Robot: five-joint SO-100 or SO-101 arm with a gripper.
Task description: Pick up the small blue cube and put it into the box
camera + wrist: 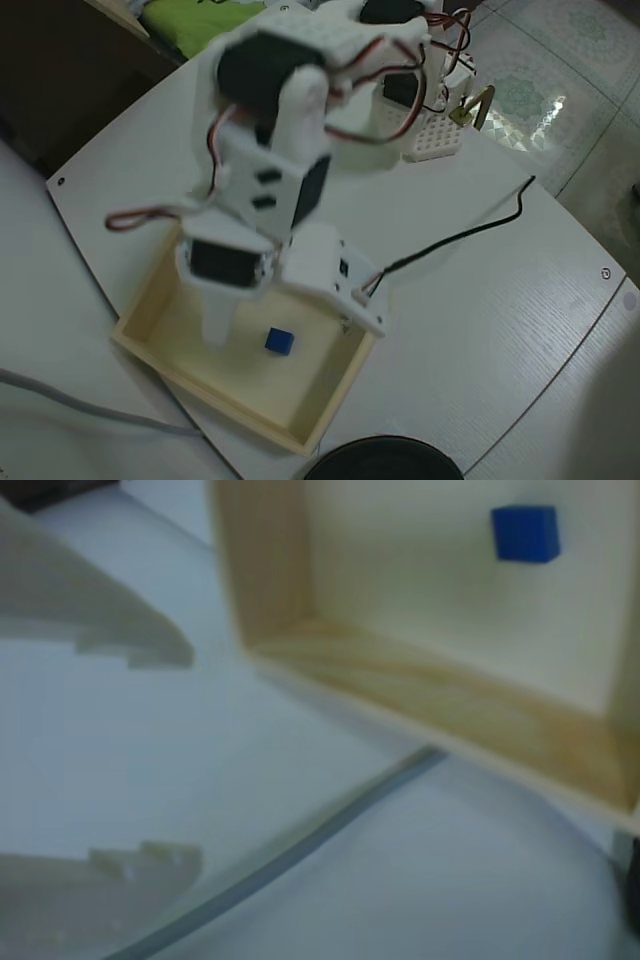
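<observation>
Blue and plain-faced, the small blue cube (280, 342) lies flat on the floor of the box (163, 372), free of every wall and roughly midway across the tray in the overhead view. In the wrist view the cube (525, 533) shows at the upper right, resting on the pale floor beyond the box's near wooden wall (420, 695).

The fingers (215, 320) are spread apart and hold nothing. In the overhead view one finger shows to the left of the cube, held up above the box and well away from the cube, while the wrist camera's mount juts out above the tray's right-hand wall. In the wrist view both toothed fingers (130, 650) enter from the left edge with a wide gap between them, and the cube sits well off to their right, inside the tray.

The box stands on the white bench (480, 330) near its lower-left edge in the overhead view. A black cable (470, 232) runs across the bench toward its right edge, and a small white perforated block (435, 138) sits near the far edge behind the arm.
</observation>
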